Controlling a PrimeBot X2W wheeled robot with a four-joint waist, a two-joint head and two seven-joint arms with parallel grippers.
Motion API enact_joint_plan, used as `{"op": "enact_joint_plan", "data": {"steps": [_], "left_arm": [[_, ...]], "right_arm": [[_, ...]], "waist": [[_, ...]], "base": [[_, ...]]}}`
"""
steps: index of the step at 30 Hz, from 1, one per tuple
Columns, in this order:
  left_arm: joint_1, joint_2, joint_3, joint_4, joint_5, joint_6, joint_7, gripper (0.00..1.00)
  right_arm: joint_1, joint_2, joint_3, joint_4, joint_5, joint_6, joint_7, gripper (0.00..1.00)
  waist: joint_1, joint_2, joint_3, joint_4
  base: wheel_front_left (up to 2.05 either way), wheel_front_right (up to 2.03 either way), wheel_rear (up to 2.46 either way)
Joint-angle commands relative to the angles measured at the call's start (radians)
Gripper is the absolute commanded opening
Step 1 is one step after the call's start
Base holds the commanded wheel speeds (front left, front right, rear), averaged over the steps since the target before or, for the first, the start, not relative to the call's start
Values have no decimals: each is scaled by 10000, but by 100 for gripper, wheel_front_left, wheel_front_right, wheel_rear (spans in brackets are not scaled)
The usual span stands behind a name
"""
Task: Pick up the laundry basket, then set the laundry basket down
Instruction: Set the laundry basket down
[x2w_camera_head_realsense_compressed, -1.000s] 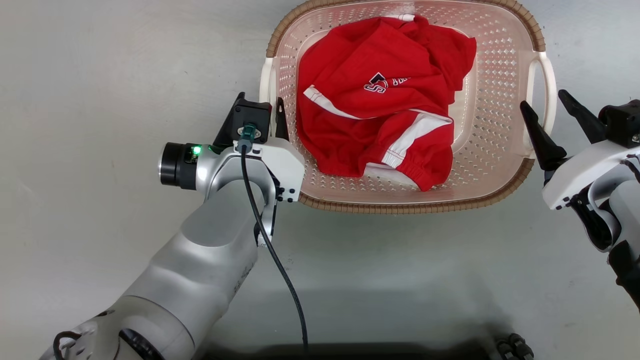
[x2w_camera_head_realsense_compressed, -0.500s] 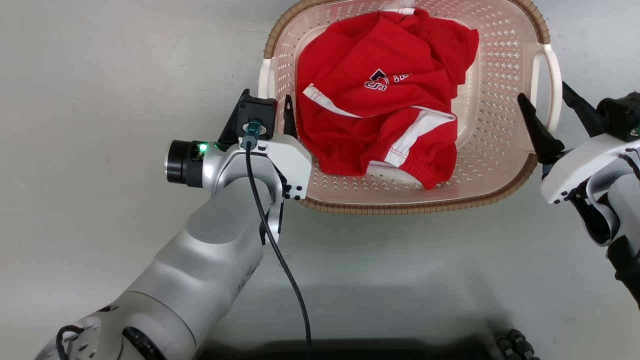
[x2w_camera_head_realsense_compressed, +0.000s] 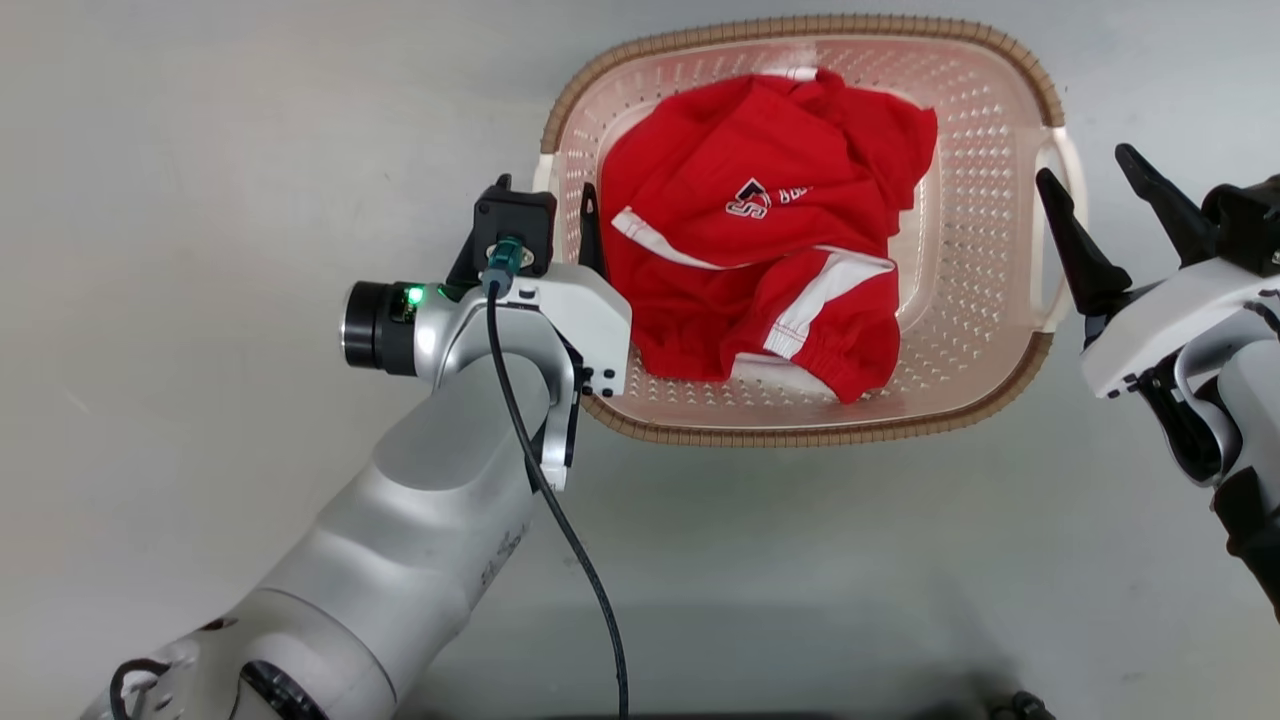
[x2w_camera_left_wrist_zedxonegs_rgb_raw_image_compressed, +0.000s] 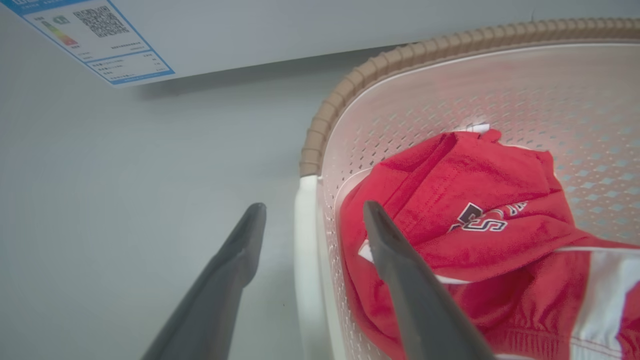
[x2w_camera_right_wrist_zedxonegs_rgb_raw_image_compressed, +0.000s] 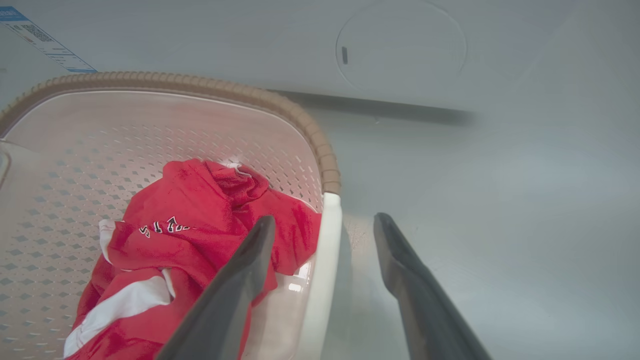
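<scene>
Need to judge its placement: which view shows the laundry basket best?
Head view: nearly the whole laundry basket, from above. Left wrist view shows its left handle side; right wrist view, its right handle side.

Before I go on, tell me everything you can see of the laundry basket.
The laundry basket is rounded-rectangular, pale pink perforated plastic with a brown woven-look rim and white side handles. It sits upright on the grey floor, a crumpled red garment inside. The open left tool and right tool each straddle a handle, unclamped.
</scene>
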Motion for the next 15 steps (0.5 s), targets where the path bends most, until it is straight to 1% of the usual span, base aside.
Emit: {"op": "enact_joint_plan", "data": {"steps": [1,3,7,10,15], "left_arm": [[471,162,282,-180,157,-92,-61,100],[607,162,479,-297,378,-83,-62,100],[1090,162,932,-608,850,-247,-62,100],[1503,162,1489,-914,1244,-310,-62,100],[2272,162,2348,-1363,2113,-648,-62,100]], "right_arm": [[800,-88,-64,-149,-106,-36,-61,100],[924,-37,-233,-197,-138,-36,-61,100],[1168,74,-634,-273,-398,-36,-61,100],[1399,193,-1042,-433,-668,-36,-61,100],[1937,326,-1844,-837,-1283,-36,-61,100]], "waist": [[0,0,-540,44],[0,0,-943,50],[0,0,-1898,-27],[0,0,-2679,-115],[0,0,-4065,-257]], "base": [[0,0,0],[0,0,0],[0,0,0],[0,0,0],[0,0,0]]}}
